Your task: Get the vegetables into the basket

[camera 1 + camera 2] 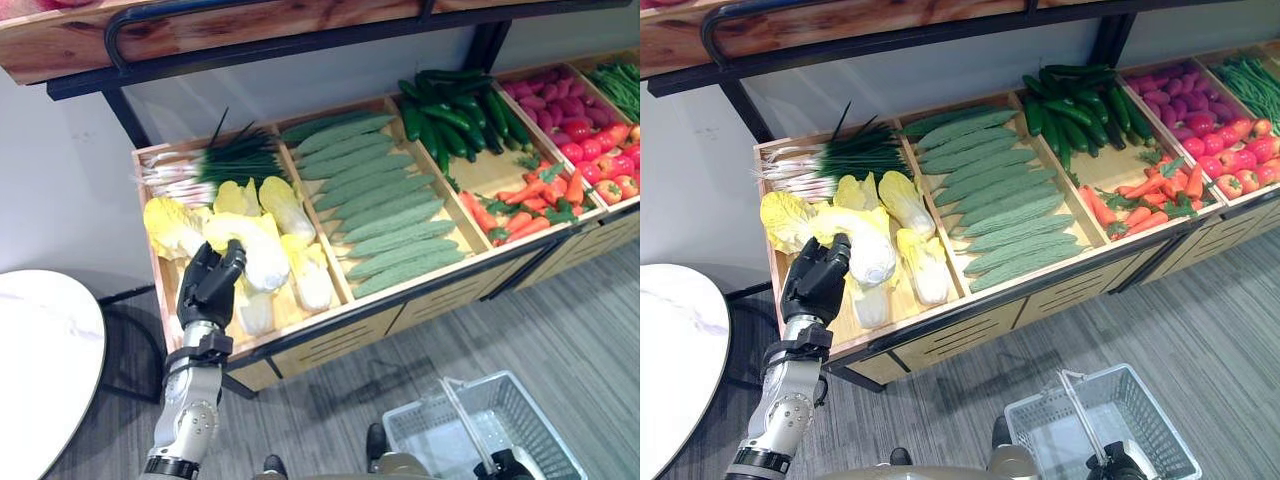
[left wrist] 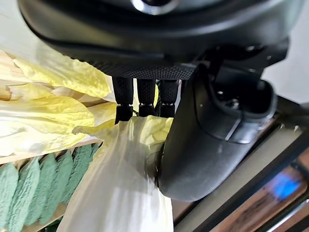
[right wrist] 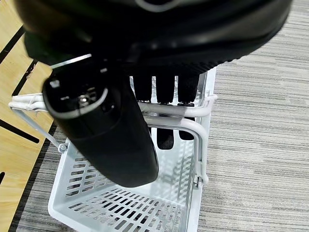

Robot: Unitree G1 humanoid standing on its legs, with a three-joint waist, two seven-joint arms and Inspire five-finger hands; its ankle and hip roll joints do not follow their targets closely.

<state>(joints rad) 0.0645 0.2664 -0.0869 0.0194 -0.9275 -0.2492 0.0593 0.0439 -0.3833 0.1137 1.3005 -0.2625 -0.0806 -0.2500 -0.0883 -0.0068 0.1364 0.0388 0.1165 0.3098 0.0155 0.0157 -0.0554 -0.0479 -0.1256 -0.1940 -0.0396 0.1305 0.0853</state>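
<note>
Left hand (image 1: 210,285) grips one pale yellow-white cabbage (image 1: 262,257), long axis pointing away toward the shelf's back; right hand (image 3: 120,130) curls round white plastic basket's (image 3: 120,203) handle.

basket (image 1: 520,425) cut off, tomatoes (image 1: 615,165) cropped

Varnished wooden crates (image 1: 300,340); a white perforated plastic basket (image 3: 120,208); matt grey carpet floor (image 3: 260,121); bumpy green gourds (image 1: 390,215).

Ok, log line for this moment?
left hand: lifting cabbage out of crate | right hand: holding basket handle | basket: empty
</note>
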